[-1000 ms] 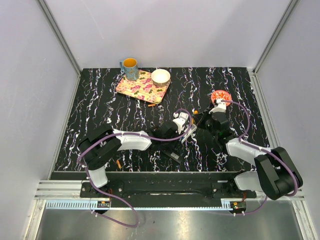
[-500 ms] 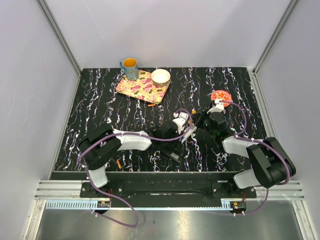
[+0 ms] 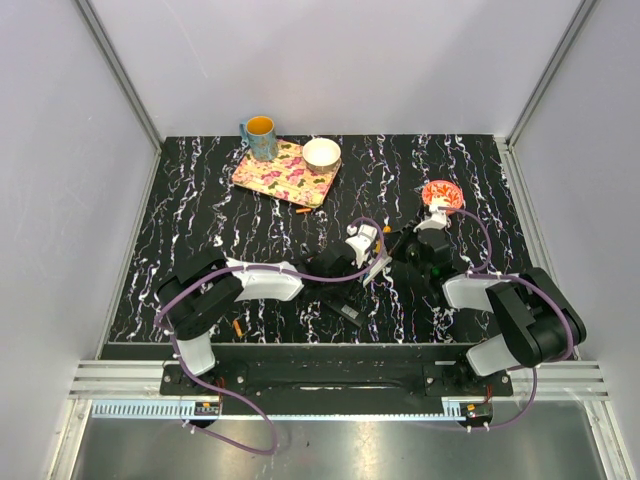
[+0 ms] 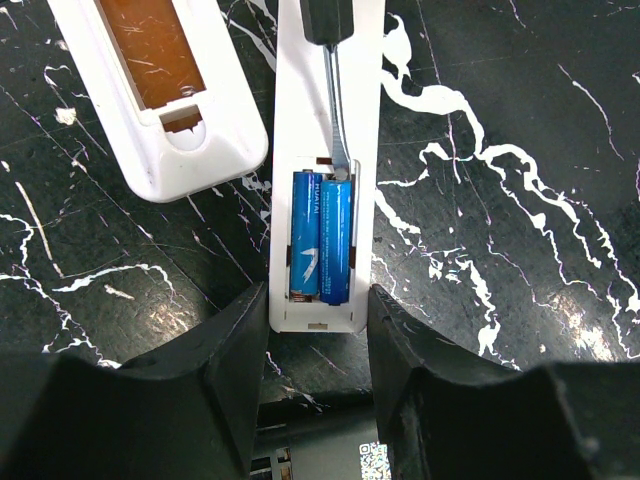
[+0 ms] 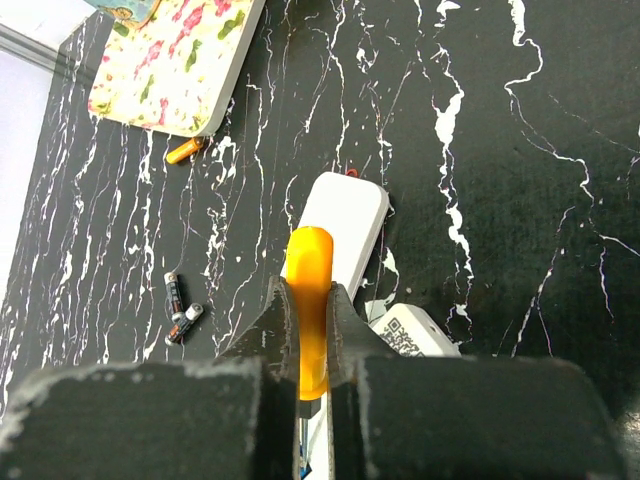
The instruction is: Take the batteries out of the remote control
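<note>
On the black marbled tabletop point(image 3: 200, 220), a floral rectangular tray point(image 3: 285, 172) sits at the back left. A white round bowl point(image 3: 321, 153) is on its far right corner, and a blue ceramic mug point(image 3: 260, 136) is at its far left corner. An orange cylindrical battery point(image 3: 303, 211) lies just in front of the tray. A small red round dish point(image 3: 441, 192) lies at the back right.

In the middle lies a white slim plastic remote control point(image 4: 325, 170), with two blue cylindrical batteries point(image 4: 322, 250) side by side in its open compartment. An orange-handled thin metal tool point(image 4: 338, 110) runs along the remote, its tip at the compartment's far end. A white plastic shell with an open recess point(image 4: 160, 90) lies just beside the remote. A flat black bar point(image 3: 345, 310) lies in front of it.
</note>
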Motion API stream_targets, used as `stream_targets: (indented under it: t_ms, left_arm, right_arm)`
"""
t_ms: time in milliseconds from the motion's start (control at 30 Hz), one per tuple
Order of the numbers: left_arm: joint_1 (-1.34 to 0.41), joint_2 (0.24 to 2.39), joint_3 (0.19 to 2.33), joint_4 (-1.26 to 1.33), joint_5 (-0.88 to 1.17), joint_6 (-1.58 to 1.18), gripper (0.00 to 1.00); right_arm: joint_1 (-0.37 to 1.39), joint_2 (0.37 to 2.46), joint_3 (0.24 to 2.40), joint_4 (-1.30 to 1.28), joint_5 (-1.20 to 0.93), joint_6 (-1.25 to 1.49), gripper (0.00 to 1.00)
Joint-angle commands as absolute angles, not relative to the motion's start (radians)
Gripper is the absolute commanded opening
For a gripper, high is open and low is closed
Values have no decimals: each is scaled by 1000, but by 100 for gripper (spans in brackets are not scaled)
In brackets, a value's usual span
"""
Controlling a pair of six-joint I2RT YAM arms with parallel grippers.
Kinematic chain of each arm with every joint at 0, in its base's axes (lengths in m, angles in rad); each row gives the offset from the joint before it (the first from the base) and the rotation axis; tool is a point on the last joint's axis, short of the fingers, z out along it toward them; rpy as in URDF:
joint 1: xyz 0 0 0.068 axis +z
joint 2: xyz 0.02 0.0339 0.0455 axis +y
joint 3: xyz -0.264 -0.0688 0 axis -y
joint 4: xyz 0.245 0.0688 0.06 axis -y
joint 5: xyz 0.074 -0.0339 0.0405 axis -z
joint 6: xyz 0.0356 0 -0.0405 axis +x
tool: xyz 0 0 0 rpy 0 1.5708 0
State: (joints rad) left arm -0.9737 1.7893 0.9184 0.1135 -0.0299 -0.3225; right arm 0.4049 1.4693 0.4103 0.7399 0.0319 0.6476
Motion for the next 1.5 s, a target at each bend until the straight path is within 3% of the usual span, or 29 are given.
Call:
stream_targets:
  t_ms: [0,800,1467]
  left_arm:
    - [-974,1827,933,110,-34,-334,0]
    - [-965,1845,950,95,-29,-344,0]
    - [-965,1842,937,101,-25,-342,0]
  right_arm:
    - [403,1486,394,790,5,666,0]
    - [403,1470,367,896,-173,772,0]
    - [403,1376,368,874,51,607,0]
